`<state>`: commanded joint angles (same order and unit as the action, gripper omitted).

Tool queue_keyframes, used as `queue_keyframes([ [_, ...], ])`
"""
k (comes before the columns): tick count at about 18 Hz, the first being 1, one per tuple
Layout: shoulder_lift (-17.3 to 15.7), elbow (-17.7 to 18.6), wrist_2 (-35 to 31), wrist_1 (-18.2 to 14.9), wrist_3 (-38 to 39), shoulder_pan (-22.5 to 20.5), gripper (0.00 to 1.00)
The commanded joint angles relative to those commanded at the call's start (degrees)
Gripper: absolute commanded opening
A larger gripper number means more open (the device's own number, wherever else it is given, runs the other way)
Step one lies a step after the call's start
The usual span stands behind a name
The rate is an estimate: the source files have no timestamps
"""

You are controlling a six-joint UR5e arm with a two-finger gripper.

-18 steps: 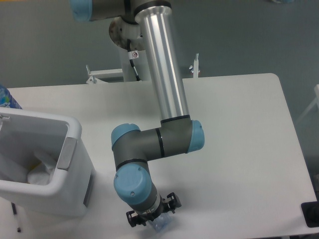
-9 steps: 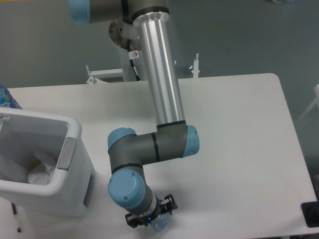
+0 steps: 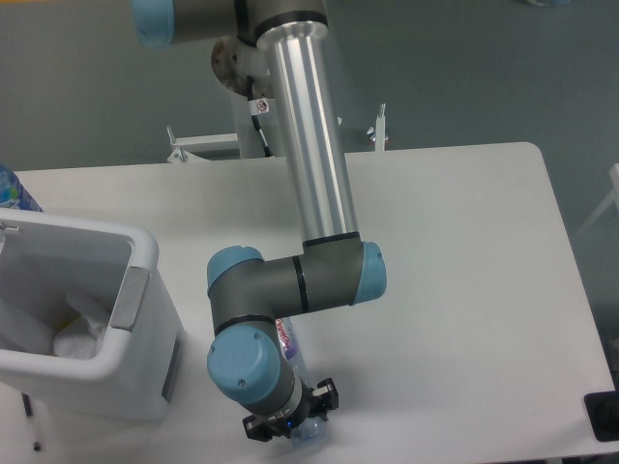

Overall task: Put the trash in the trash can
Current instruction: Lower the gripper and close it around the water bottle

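Observation:
The trash can (image 3: 143,253) stands at the table's left edge, white with a grey side panel. Inside it lies a crumpled whitish wrapper (image 3: 79,333). A clear plastic bottle (image 3: 287,340) with a red-and-blue label lies on the table under my wrist; its label shows beside the elbow joint and its clear end pokes out below the gripper (image 3: 293,428). My gripper points down over that end near the table's front edge, right of the can. The wrist hides the fingertips, so their spacing around the bottle is unclear.
A blue-topped object (image 3: 14,188) peeks out behind the trash can at the far left. Metal brackets (image 3: 377,130) stand along the table's back edge. A black object (image 3: 602,416) sits off the table's front right corner.
The wrist and elbow have shifted slightly left and the gripper has settled lower over the bottle. The bottle's label now shows beside the arm.

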<state>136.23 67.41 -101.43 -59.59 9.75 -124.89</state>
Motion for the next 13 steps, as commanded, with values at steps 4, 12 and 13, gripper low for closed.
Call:
queue_keyframes([
  [4,-0.8,0.4,0.7,0.0,-0.1,0.0,0.58],
  [12,-3.8,0.6,3.9,-0.1,-0.3,-0.5,0.55],
  [13,-4.7,0.6,4.3,-0.1,-0.4,-0.8,0.55],
])
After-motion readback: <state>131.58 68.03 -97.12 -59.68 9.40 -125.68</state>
